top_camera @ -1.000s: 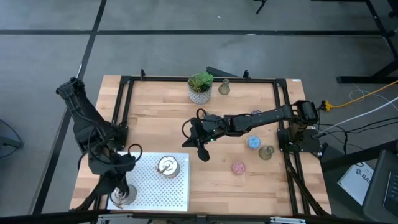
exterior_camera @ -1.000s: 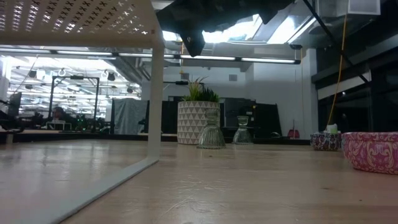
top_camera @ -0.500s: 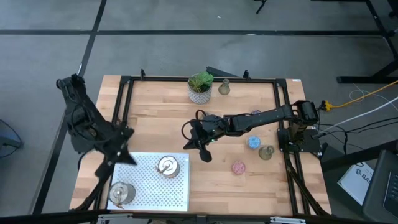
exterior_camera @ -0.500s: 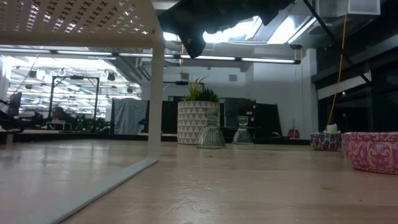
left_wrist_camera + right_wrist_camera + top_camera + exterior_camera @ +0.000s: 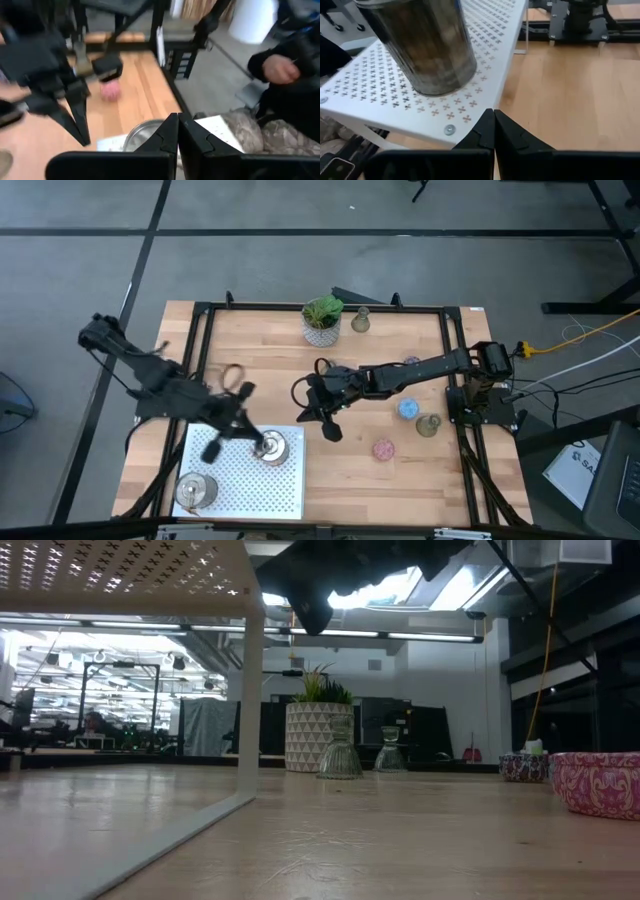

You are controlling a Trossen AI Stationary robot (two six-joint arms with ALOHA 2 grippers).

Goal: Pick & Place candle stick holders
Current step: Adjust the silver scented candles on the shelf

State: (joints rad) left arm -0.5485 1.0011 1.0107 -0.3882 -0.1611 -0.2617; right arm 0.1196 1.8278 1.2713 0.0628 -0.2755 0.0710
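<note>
A: Where do the holders stand?

B: Two shiny silver cylindrical candle holders sit on the white perforated metal shelf (image 5: 290, 490), one near its right edge (image 5: 269, 446), one at the front left corner (image 5: 196, 491). On the wooden surface (image 5: 260, 380) to the right are a blue round holder (image 5: 408, 409), a pink patterned one (image 5: 384, 449), an olive-grey one (image 5: 429, 425), another olive-grey one (image 5: 360, 321) beside the green plant in a white pot (image 5: 322, 321), and a speckled purple one (image 5: 411, 362) half hidden by the right arm.

A: The grippers?

B: Left gripper (image 5: 212, 448) hangs over the shelf between the two silver holders, fingers pressed together, carrying nothing. Right gripper (image 5: 328, 427) is just off the shelf's right edge, above the surface, also pinched closed and empty.

A: Which way do the silver ones point?

B: Each stands upright, long axis vertical, open end up. In the right wrist view the nearer one (image 5: 425, 45) reads as a straight-sided can, standing close to the shelf edge.

A: What might go wrong?

B: I'd judge the main risk is crowding: both grippers are close to that right-hand silver holder, so a low sweep by either could knock it off the shelf, and the arms could clip each other. Also, closed fingers must open before any descent, or they'd topple a holder.
</note>
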